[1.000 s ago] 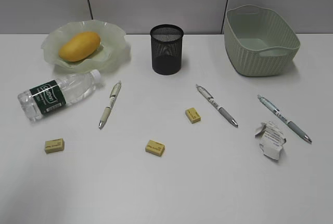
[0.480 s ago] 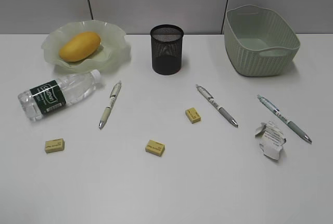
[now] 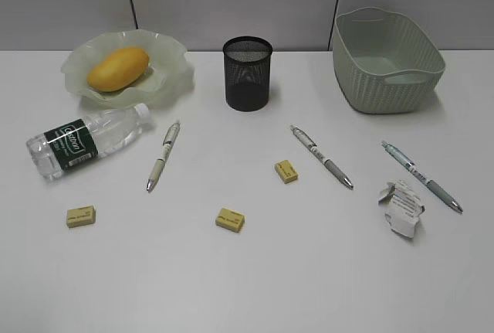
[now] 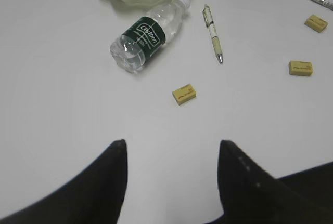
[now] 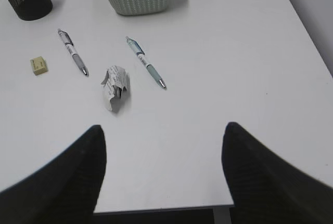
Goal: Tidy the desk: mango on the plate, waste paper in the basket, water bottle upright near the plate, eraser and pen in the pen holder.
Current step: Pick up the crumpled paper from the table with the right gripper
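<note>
Already the mango (image 3: pixel 117 69) is sitting on the plate (image 3: pixel 174 82), so the water bottle (image 3: pixel 85 140) looks like the next job: it is lying on the bench (image 3: pixel 309 271) just in front of the plate, cap pointing toward the plate. The left claw (image 4: pixel 171 154) is nearer, hovering spread and empty; the right claw (image 5: pixel 164 151) is also gaping, holding nothing.

The desk (image 3: pixel 309 271) is white and matt. The water bottle (image 3: pixel 85 140) is clear glossy plastic, the pen holder (image 3: pixel 248 74) black wire mesh, the basket (image 3: pixel 386 78) woven-pattern plastic, the waste paper (image 3: pixel 401 209) crumpled, the mango (image 3: pixel 117 69) smooth.
</note>
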`<state>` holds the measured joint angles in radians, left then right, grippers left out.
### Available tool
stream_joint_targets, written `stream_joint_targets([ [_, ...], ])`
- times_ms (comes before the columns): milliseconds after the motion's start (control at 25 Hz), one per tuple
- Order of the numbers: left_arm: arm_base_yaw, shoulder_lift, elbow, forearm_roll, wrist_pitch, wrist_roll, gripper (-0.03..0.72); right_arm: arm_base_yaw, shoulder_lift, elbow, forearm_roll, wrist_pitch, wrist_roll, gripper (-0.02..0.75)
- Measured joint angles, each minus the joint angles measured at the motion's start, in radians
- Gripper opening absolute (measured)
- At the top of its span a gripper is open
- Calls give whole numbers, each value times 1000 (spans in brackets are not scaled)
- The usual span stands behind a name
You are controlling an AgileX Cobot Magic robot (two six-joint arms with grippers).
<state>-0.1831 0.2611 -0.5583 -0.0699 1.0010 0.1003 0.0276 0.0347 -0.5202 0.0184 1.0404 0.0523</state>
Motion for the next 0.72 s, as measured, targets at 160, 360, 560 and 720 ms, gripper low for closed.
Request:
stream_joint_targets([
  [160, 0, 0, 26, -6, 49, -38, 426, 0, 137, -85, 2, 0, -23, 549],
  [360, 0, 0, 28, 0, 59, -70, 426, 0, 397, -198, 20, -25, -41, 549],
  [560, 0, 0, 28, 1, 61, -73, 426, 0, 630, -213, 77, -145, -41, 549],
  [720, 0, 0, 28, 1, 61, -74, 425, 0, 830, -214, 83, -196, -52, 549],
])
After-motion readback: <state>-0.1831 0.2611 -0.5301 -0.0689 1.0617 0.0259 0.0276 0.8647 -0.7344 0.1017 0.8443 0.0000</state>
